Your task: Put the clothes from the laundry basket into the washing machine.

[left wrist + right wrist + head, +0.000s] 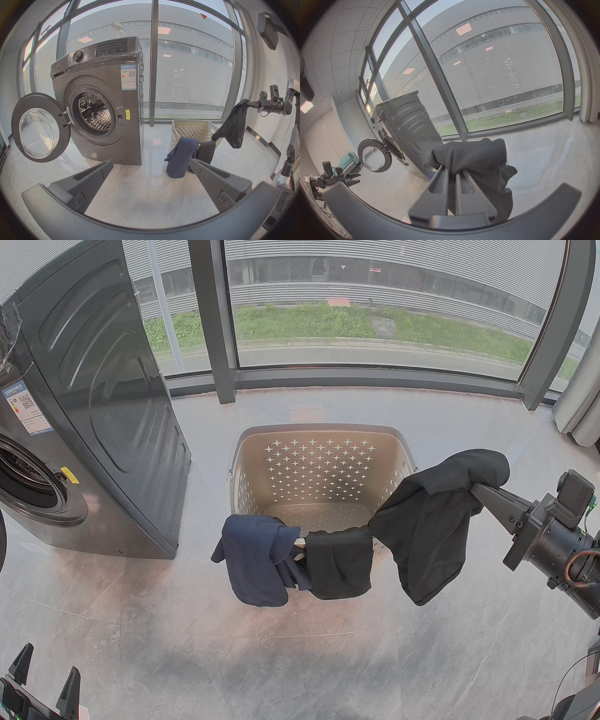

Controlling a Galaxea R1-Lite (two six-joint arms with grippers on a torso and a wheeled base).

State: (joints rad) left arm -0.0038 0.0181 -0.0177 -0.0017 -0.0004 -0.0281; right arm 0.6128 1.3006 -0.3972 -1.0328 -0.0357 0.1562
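Note:
A beige laundry basket [320, 434] stands on the floor by the window. Over its near rim hang a navy garment [255, 559] and a black garment [340, 562]. My right gripper [478, 490] is shut on a dark grey garment [431, 521] held up beside the basket's right side; its lower end still trails to the rim. The same grey garment [475, 156] drapes over the shut fingers [437, 187]. The washing machine [94, 402] stands at the left, its door [39, 126] swung open and its drum [93, 112] visible. My left gripper [150, 165] hangs open and low, at the near left.
Floor-to-ceiling windows [375, 309] with a dark frame post [212, 321] run behind the basket. A curtain [578, 402] hangs at the far right. Bare tiled floor [300, 652] stretches between the basket, the machine and me.

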